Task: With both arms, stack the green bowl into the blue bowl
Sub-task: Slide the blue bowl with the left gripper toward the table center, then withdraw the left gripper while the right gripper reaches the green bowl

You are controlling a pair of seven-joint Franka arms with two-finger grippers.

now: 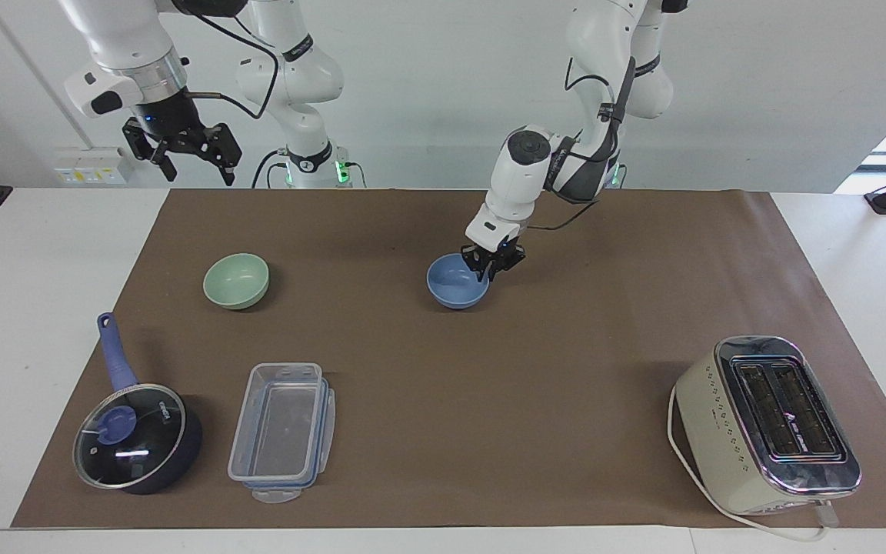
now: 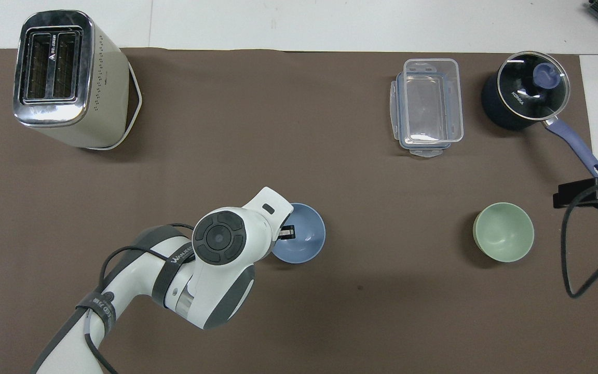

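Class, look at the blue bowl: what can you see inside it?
Inside the blue bowl there is only one finger of the left gripper, which is letting go of its rim. The white arm covers part of the rim from overhead, so that edge cannot be checked.

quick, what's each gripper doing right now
Left gripper: opening to let go of the rim of the small periwinkle-blue bowl.
Right gripper: open, holding nothing, waiting up in the air at its own end.
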